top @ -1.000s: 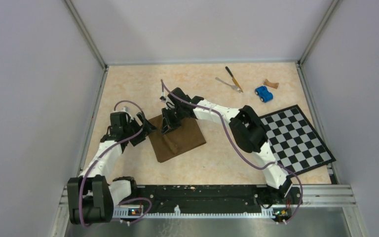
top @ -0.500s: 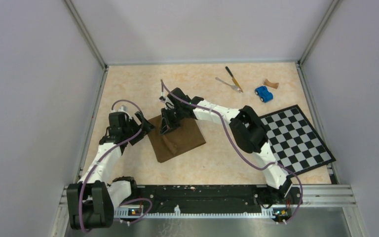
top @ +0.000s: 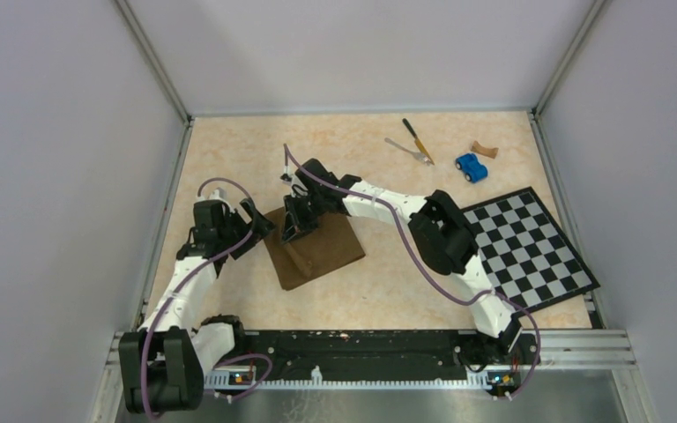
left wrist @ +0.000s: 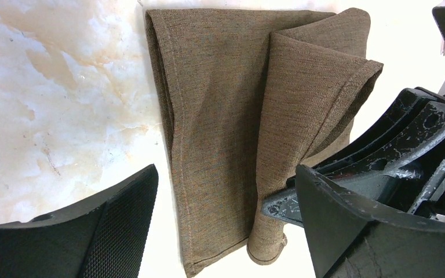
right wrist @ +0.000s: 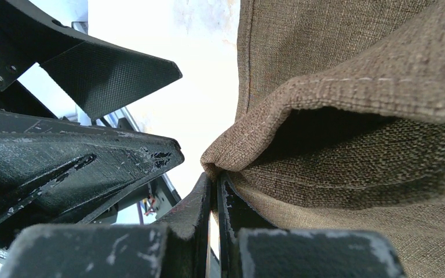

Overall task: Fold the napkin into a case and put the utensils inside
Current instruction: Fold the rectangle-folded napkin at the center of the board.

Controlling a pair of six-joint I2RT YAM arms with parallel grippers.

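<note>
Brown cloth of the napkin was seen left of centre on the table, partly folded. One raised fold at its far left corner was pinched tight by the right gripper. The left gripper was held open just beside the left edge, gripping nothing. If pulled too hard, the thin fold could be lost or the whole cloth dragged. No case was yet formed; the knife and fork were lying at the far side, just right of centre, outside it.
</note>
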